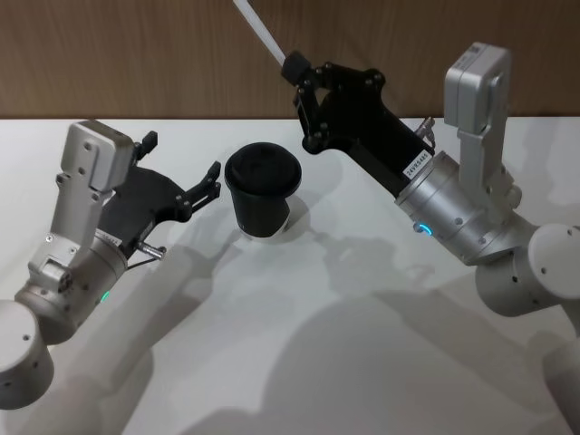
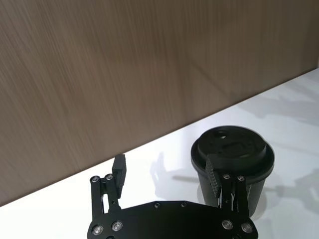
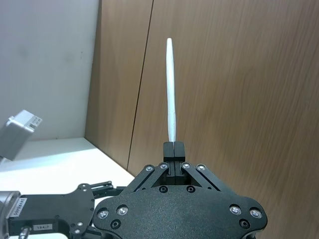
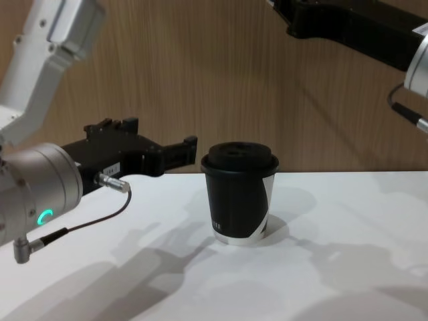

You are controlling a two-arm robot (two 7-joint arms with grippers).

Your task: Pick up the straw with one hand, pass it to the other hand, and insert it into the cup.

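The white straw (image 1: 263, 32) is pinched at its lower end in my right gripper (image 1: 294, 68), which is shut on it and held high, above and just right of the cup. In the right wrist view the straw (image 3: 171, 89) stands straight out from the closed fingertips (image 3: 170, 148). The black lidded cup (image 1: 262, 192) stands upright on the white table. My left gripper (image 1: 179, 159) hovers open just left of the cup, at about lid height (image 4: 160, 134). In the left wrist view one of its fingers (image 2: 213, 172) is close beside the cup (image 2: 233, 152).
A brown wooden wall (image 1: 136, 54) rises along the table's far edge. The white table (image 1: 317, 362) stretches bare in front of the cup. A thin dark cable (image 4: 100, 217) hangs from my left wrist, low over the table.
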